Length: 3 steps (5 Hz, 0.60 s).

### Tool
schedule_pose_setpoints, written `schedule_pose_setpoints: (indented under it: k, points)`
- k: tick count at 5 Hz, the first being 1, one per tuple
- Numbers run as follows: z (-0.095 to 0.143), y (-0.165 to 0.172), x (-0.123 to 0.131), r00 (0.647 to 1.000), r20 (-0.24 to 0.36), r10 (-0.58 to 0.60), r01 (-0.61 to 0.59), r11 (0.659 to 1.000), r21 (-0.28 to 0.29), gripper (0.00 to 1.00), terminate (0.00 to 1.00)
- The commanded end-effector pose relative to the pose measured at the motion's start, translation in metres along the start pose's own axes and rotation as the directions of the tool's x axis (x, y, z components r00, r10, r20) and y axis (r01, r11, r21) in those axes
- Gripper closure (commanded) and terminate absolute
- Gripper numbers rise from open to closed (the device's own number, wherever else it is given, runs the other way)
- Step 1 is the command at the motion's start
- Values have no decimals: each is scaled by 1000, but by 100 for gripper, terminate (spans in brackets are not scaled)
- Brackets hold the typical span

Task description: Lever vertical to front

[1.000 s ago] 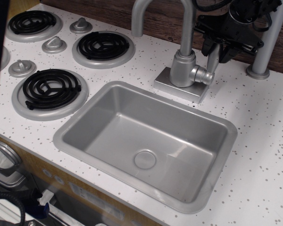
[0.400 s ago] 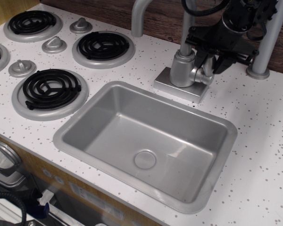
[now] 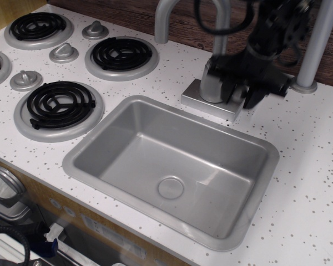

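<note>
In the upper right of the frame the black hand (image 3: pixel 240 93) sits low over the right side of the faucet body (image 3: pixel 213 83), covering the spot where the lever's side knob is. The lever itself is hidden behind the hand, so its angle cannot be read. Two dark fingers (image 3: pixel 254 95) hang apart, but whether they pinch the paddle cannot be told. As a judgement, the lever is light, rigid plastic, smooth and slippery, turning on a stiff pivot; holding it near the paddle's free end should give the best leverage. The sink (image 3: pixel 108 116) lies below on the speckled white surface (image 3: pixel 316 183).
</note>
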<state>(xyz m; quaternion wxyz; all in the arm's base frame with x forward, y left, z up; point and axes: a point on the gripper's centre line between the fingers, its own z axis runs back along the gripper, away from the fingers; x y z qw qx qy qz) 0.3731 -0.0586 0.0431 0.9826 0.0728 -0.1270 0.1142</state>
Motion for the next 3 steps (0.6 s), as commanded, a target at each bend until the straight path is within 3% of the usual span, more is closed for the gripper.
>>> schedule_pose_setpoints:
  k: [1,2,3]
  points:
    - [-6,3,1,1000,8,22,-21,997,-68,100,0]
    - [-11,4,0,1000,11,21,-20,997,-80,100,0]
    - [-13,4,-1,999,18,28,-26,996,-85,100,100]
